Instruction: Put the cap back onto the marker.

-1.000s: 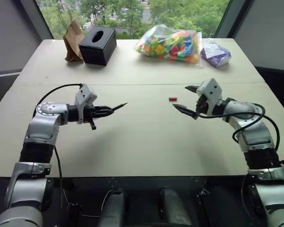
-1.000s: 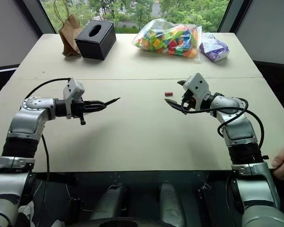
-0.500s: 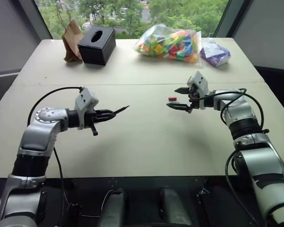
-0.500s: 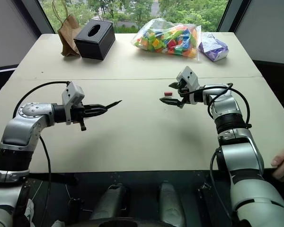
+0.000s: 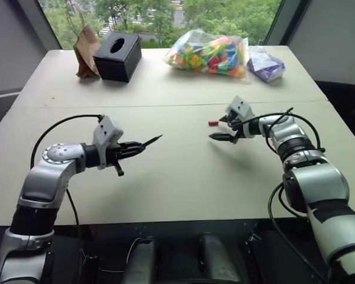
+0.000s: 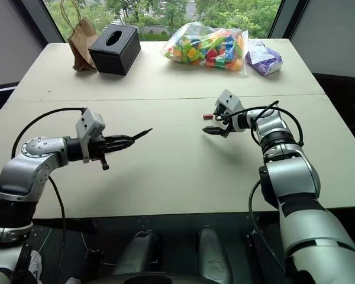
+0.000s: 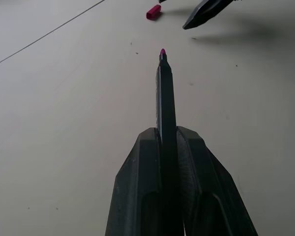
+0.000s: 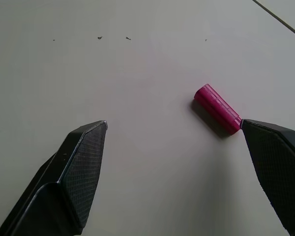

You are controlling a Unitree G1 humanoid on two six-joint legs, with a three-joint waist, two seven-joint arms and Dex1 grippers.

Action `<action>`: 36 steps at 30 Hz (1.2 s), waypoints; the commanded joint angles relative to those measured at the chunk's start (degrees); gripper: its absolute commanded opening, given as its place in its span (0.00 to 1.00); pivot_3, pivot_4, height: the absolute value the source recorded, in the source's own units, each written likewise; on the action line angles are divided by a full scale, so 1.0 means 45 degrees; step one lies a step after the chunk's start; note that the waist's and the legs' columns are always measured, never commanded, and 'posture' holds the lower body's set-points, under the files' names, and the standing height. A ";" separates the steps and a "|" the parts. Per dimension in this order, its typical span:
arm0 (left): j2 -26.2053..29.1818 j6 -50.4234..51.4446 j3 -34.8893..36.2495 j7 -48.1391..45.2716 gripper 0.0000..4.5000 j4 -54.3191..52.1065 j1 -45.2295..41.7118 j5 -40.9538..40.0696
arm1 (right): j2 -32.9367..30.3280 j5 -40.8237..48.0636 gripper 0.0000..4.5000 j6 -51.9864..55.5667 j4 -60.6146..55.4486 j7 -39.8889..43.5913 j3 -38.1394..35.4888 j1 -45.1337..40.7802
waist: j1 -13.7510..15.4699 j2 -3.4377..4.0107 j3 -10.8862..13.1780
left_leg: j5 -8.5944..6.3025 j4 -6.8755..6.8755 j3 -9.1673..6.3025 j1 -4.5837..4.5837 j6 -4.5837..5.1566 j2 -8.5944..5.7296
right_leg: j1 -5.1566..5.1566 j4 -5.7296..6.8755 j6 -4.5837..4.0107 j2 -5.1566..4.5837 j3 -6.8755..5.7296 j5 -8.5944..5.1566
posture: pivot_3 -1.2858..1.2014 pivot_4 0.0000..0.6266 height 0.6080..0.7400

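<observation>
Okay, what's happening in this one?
The left gripper is shut on a thin dark marker, red tip uncovered and pointing forward. The right gripper is open, low over the beige table, by the small red plastic cap, which lies on its side near one finger. The cap is not yet gripped.

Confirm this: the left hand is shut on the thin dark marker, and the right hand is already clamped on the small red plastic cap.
Wrong about the right hand. The right wrist view shows it open, the small red plastic cap lying on the table by one fingertip, not clamped. The left hand is indeed shut on the thin dark marker.
</observation>
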 commanded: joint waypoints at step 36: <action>0.0696 0.0589 0.1334 0.1748 0.00 -0.2429 0.1495 -0.1375 | 0.1170 -0.1057 1.00 0.0218 0.0772 -0.2055 -0.1004 -0.0678 | -0.0046 0.0003 0.0002 | 0.0006 -0.0018 0.0005 0.0000 -0.0011 -0.0002 | -0.0018 0.0006 -0.0003 0.0000 0.0009 0.0001 | 0.52 0.24 1.00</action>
